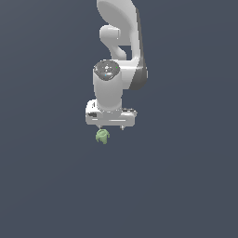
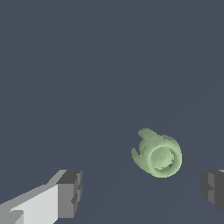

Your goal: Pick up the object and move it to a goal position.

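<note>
Arm (image 1: 118, 69) — white, hanging from the top of the exterior view, wrist pointing down.

Gripper (image 1: 111, 127) — jaws spread wide, grasping nothing. Exterior view shows only two short tips under the white body; wrist view shows the dark pads (image 2: 70, 194) set well apart.

Blob (image 1: 102, 136) — pale green, lumpy, just below the gripper, toward the exterior view's left. Wrist view adds a round hollowed face (image 2: 157, 153), lying between the pads' line but nearer one, touching neither.

Surface (image 1: 186, 186) — plain dark grey, open on all sides of the blob.
</note>
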Motion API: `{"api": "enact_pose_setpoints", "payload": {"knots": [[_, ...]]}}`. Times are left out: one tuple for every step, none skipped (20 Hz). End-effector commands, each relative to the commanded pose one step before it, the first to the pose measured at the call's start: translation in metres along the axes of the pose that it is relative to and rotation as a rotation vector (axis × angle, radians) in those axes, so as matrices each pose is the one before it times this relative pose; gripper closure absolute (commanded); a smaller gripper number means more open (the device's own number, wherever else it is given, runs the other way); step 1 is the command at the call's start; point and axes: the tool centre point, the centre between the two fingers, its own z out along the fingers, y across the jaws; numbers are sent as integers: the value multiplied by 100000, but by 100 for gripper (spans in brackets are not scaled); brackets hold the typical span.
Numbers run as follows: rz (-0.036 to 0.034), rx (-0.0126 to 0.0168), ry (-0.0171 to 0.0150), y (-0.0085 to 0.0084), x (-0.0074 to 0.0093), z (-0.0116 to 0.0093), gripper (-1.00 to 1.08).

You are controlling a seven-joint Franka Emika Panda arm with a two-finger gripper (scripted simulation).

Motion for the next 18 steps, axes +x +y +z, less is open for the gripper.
{"api": "enact_pose_setpoints", "payload": {"knots": [[0,0,0,1,0,0,-92],[-65,-36,63,20,22,-59,-92],[-191,-104,184,60,65,-174,-92],[-318,-169,292,98,105,-282,-92],[-453,-230,384,129,140,-381,-92],[-597,-281,446,141,163,-461,-92],[-582,-245,362,108,137,-401,-92],[-472,-171,231,61,93,-282,-92],[-338,-101,119,22,54,-169,-92],[-188,-40,34,-4,21,-70,-92],[0,0,0,-4,-10,-2,-92],[160,55,-70,-11,-19,91,-92],[384,64,-35,21,-34,120,-92],[613,78,-8,61,-40,154,-92],[832,92,13,95,-48,191,-92],[1048,109,25,125,-59,234,-92],[1255,130,23,148,-72,283,-92],[1459,150,16,170,-87,334,-92]]}}
